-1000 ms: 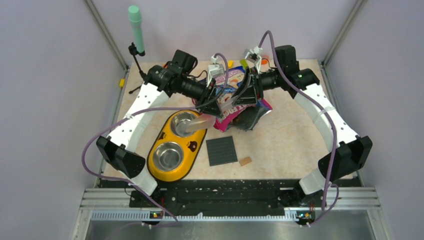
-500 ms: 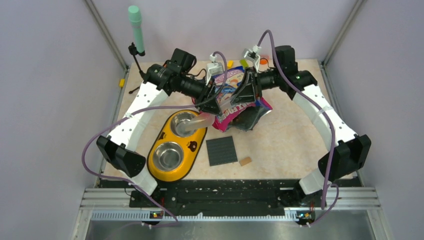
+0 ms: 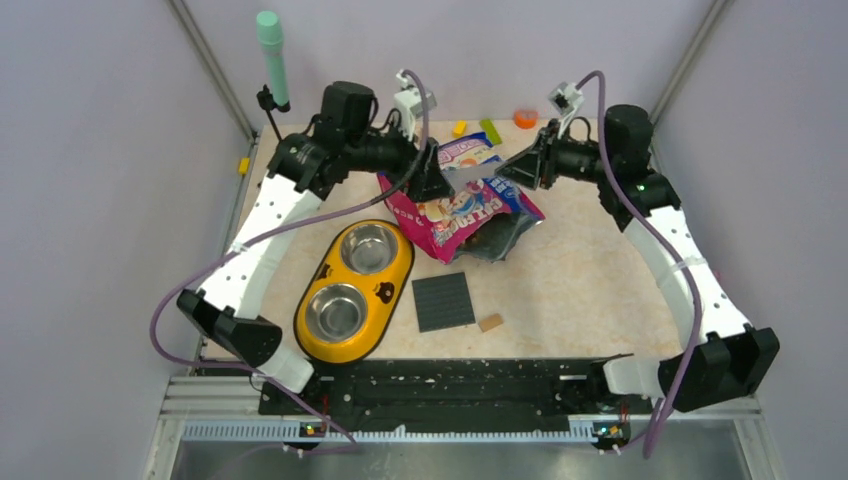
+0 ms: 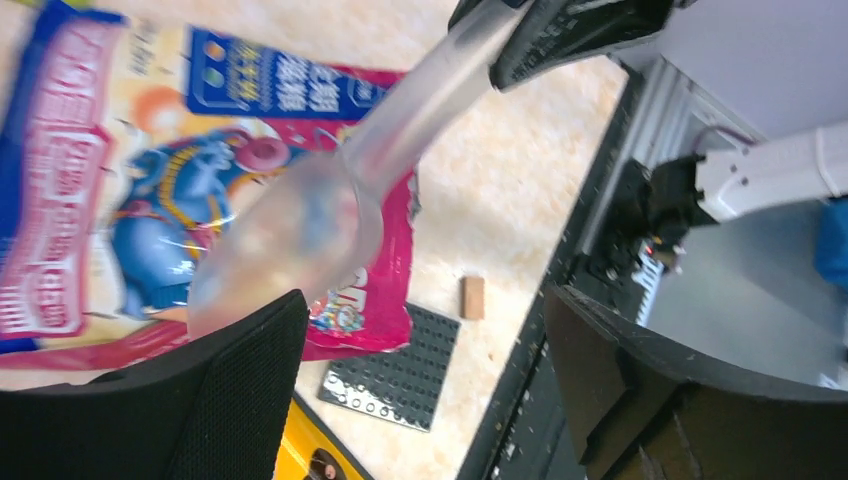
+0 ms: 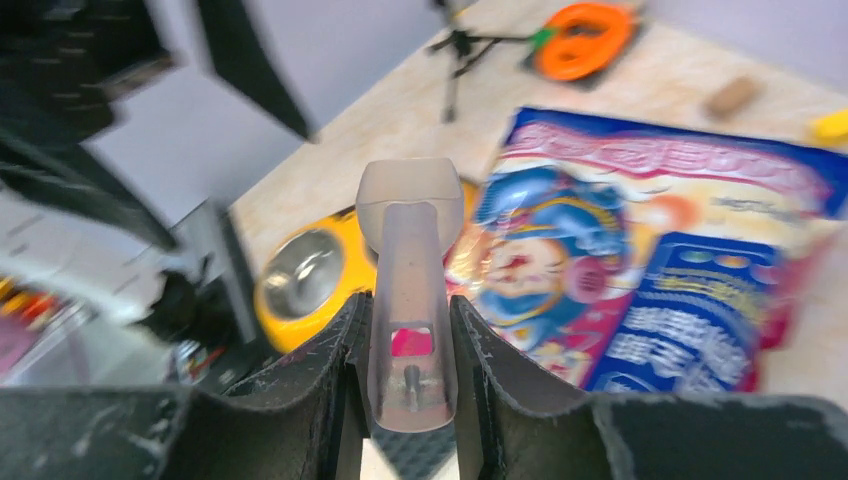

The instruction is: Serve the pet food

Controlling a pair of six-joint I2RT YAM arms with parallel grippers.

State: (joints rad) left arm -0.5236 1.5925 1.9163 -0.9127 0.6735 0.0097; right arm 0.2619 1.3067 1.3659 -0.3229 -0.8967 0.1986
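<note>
A beige speckled table [image 3: 580,290] sits inside pale lilac walls [image 3: 90,200], with metal posts in the far corners (seen from above, 12 o'clock is the far wall). The bag [image 3: 455,212] lies flat near the middle, a little toward 12, its dark crumpled end turned to 5 o'clock. The kibble cannot be made out, in the bag or elsewhere.

The right gripper [image 5: 408,318] has its fingers clamped on the handle of a clear scoop [image 5: 410,225], held above the bag with the bowl pointing to 9 o'clock. The left gripper [image 3: 435,182] faces it with fingers spread wide. The scoop's bowl is just by one finger; whether they touch I cannot tell.

At 8 o'clock from the bag stands a yellow feeder [image 3: 388,290] with two steel bowls. A black studded plate [image 3: 443,301] lies at 6 o'clock from the bag, with a tan block [image 3: 490,322] near it at 4. An orange ring [image 3: 525,118] rests at 1 o'clock by the far wall, and a green tube [image 3: 270,45] stands on a stand at 11.
</note>
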